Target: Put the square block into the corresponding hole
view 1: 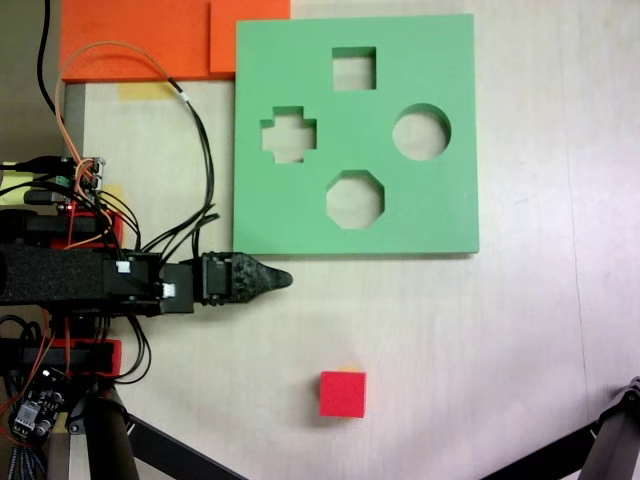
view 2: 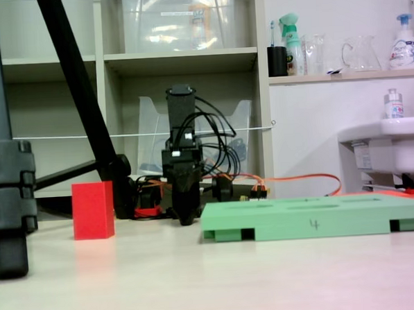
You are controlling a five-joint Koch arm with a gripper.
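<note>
The small red square block [view 1: 343, 393] rests on the pale table near the front, apart from everything; it also stands at the left in a fixed view [view 2: 93, 209]. The green foam board [view 1: 440, 200] lies flat at the back, and its square cutout [view 1: 354, 68] sits at the top, empty. From table level the board [view 2: 314, 219] shows edge-on, its cutouts hidden. My gripper [view 1: 280, 278] reaches in from the left, its jaws slightly open, just below the board's front left corner. It hangs low over the table [view 2: 186, 213], holding nothing.
The board also has a cross [view 1: 288, 135], a round [view 1: 421, 132] and an octagonal cutout [view 1: 355, 199]. Orange foam slabs [view 1: 140, 35] lie at the back left. Cables [view 1: 200, 150] trail by the arm's base. Black tripod legs [view 1: 110, 440] [view 1: 605, 440] stand at the front corners.
</note>
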